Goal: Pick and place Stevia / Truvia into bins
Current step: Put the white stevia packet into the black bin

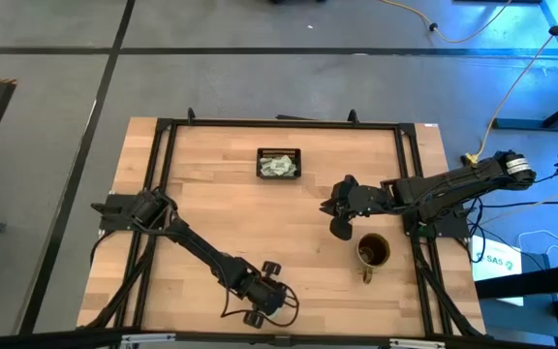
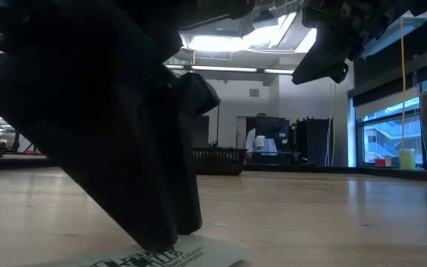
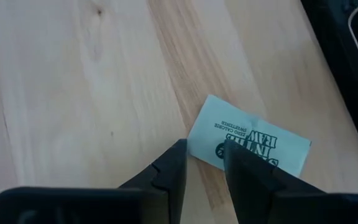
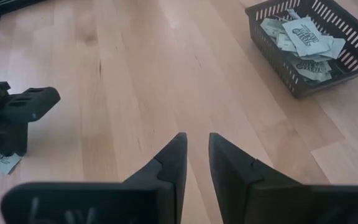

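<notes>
Far from the black bin (image 1: 279, 164) where other packets are already heaped, the left gripper (image 3: 204, 163) rests its slightly parted jaws at the edge of a lone Stevia packet (image 3: 253, 140) flat on the surface – apparently to pinch it – while the right gripper (image 1: 339, 206), jaws slightly apart and empty, hangs beside the bin.

Pale green packet (image 3: 247, 142) with dark print lies on the light, streaky-grained wood of the table (image 1: 221, 194). The left gripper (image 3: 202, 163) over it is plain black, and so is the right gripper (image 4: 194, 152). The bin (image 4: 303, 81) is black with slatted sides, and the packets inside it are green and white. The mug (image 1: 374, 250) shows brownish gold, dark inside.
</notes>
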